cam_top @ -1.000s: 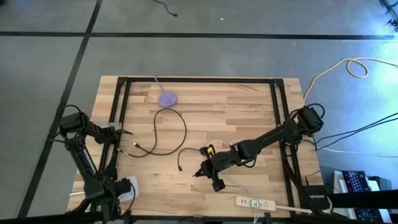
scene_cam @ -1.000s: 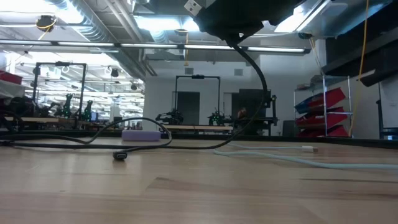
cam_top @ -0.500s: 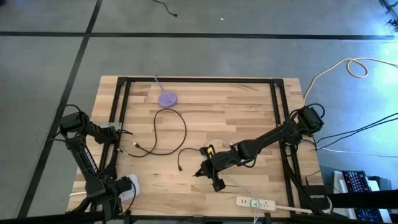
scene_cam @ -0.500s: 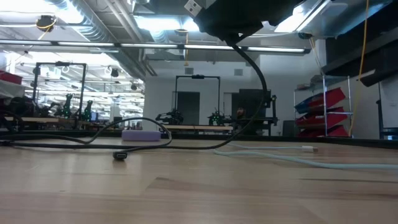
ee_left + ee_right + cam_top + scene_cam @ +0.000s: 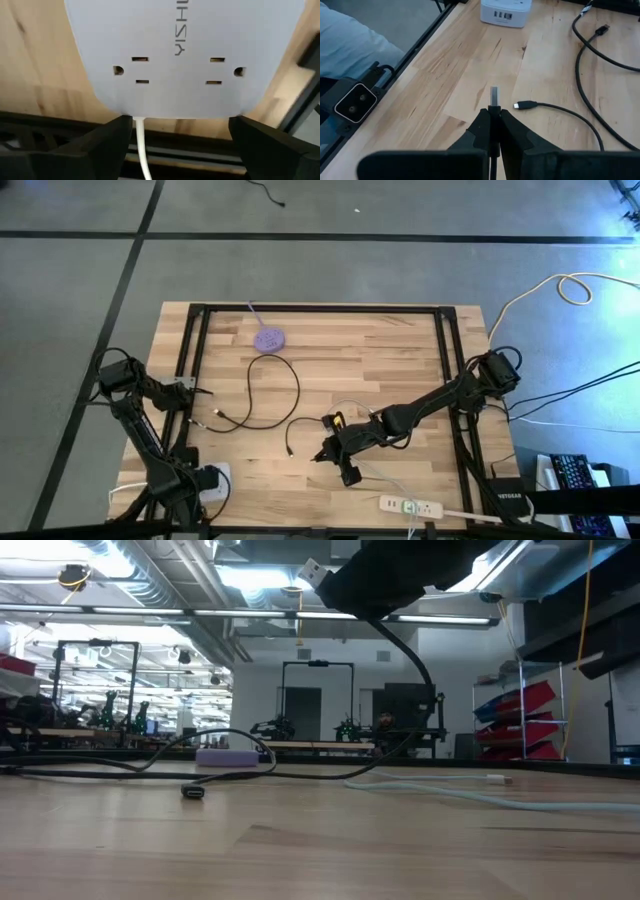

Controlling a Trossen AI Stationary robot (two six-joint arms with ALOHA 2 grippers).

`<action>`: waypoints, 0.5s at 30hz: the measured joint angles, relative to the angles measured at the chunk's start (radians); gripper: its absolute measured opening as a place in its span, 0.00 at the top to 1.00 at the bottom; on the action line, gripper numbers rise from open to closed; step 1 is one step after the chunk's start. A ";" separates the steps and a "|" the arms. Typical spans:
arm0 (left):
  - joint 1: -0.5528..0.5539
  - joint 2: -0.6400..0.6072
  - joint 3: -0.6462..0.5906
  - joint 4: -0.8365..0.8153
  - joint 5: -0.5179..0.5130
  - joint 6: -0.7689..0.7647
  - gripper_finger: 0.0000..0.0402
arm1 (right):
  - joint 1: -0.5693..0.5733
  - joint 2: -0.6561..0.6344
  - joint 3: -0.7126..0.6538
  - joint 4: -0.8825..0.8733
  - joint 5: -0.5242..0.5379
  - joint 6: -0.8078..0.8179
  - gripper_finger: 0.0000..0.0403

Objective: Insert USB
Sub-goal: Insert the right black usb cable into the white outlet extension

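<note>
A white charging block point(image 5: 214, 477) lies flat at the table's near left corner, its USB ports facing my right gripper point(image 5: 506, 12). My left gripper point(image 5: 190, 480) points straight down over its cord end point(image 5: 177, 120). My right gripper point(image 5: 322, 456) hovers mid-table, above the wood, shut on a USB plug point(image 5: 494, 95) whose silver tip point(image 5: 313, 572) sticks out toward the block. The plug's black cable point(image 5: 415, 670) hangs down to the table. My left gripper comes from above, one finger point(image 5: 107, 142) at each side of the block's cord end point(image 5: 150, 107), where the white cord leaves it. The fingertips meet the block's two rounded corners. The block lies flat on the table, outlets up. My right gripper pinches the USB plug's body point(image 5: 493, 111) between its two fingertips, and the metal end juts out ahead. The fingers slant down toward the table's left. The plug is clear of the table and its cable trails behind, slack.
A loose black cable point(image 5: 290, 395) curls over the table's middle, one small plug point(image 5: 524, 105) lying just ahead of my right gripper. A purple disc point(image 5: 268, 338) sits at the far side, a white power strip point(image 5: 410, 505) at the near edge. A black frame point(image 5: 190, 360) borders the table.
My left gripper has gone along the near edge toward the table's right and rolled a little, and the white block has slid that way with it. In the low view the plug in my right gripper sits slightly lower.
</note>
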 joint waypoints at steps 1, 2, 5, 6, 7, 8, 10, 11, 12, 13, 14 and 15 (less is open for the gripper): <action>0.006 0.001 0.000 -0.005 -0.004 0.009 0.22 | 0.000 0.000 0.000 0.000 0.000 0.000 1.00; 0.011 0.002 0.000 -0.004 -0.009 0.019 0.22 | 0.000 0.000 0.000 -0.002 0.000 0.000 1.00; 0.028 0.002 0.000 0.000 -0.037 0.056 0.22 | 0.000 0.000 0.000 -0.002 0.000 0.000 1.00; 0.035 0.002 0.000 -0.001 -0.048 0.070 0.22 | 0.000 0.000 0.000 -0.002 0.000 0.000 1.00; 0.043 0.002 0.000 -0.003 -0.058 0.085 0.22 | 0.000 0.000 0.000 -0.002 0.000 0.000 1.00; 0.050 0.002 0.000 -0.008 -0.069 0.099 0.22 | 0.000 0.000 0.000 -0.002 0.000 0.000 1.00; 0.063 0.002 0.000 -0.020 -0.093 0.132 0.22 | 0.000 0.000 0.000 -0.002 -0.002 -0.003 1.00; 0.070 0.002 0.000 -0.020 -0.109 0.147 0.22 | 0.000 0.000 0.000 -0.002 -0.011 -0.004 1.00; 0.078 0.002 0.000 -0.018 -0.122 0.160 0.22 | 0.000 0.000 0.000 -0.001 -0.017 -0.005 1.00; 0.086 0.002 0.000 -0.016 -0.134 0.174 0.22 | 0.000 0.000 0.000 0.001 -0.023 -0.006 1.00; 0.098 0.002 0.000 -0.015 -0.143 0.188 0.22 | 0.000 0.000 0.000 0.003 -0.025 -0.006 1.00; 0.109 0.002 0.000 -0.014 -0.150 0.201 0.22 | 0.000 0.000 0.000 0.004 -0.023 -0.005 1.00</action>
